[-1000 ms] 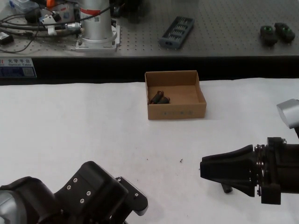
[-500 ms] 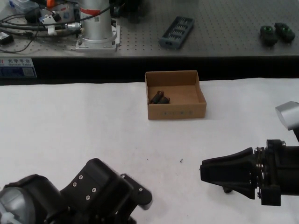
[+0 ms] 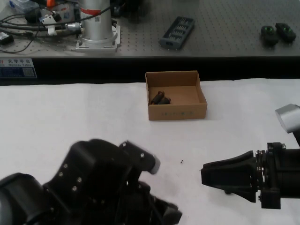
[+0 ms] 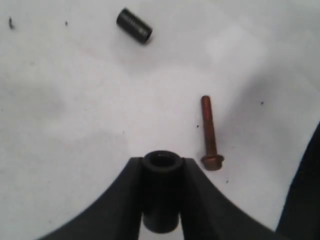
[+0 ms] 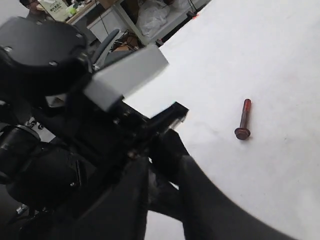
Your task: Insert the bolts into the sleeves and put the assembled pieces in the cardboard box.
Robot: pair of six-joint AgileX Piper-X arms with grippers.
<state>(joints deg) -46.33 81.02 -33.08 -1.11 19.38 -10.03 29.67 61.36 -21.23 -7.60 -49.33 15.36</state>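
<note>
The left end effector (image 4: 162,167) is clamped on a black sleeve (image 4: 161,195), its bore left open, likely so a bolt can be pushed in. A copper bolt (image 4: 210,132) lies on the bench (image 4: 75,100) just beside it, and a second sleeve (image 4: 134,25) lies farther off. The box (image 3: 177,112), upper centre in the high view, holds two dark pieces (image 3: 160,98). At lower right the right end effector (image 3: 206,172) points leftward. I cannot tell whether it grips anything.

Looking forward and down from behind both arms over the white sheet (image 3: 70,117) toward the cardboard box (image 3: 176,96). Staring down from the left wrist, close above the sheet, past a sleeve (image 4: 161,192). Peering low and sideways from the right wrist, sharing the copper bolt (image 5: 243,120) with the left.
</note>
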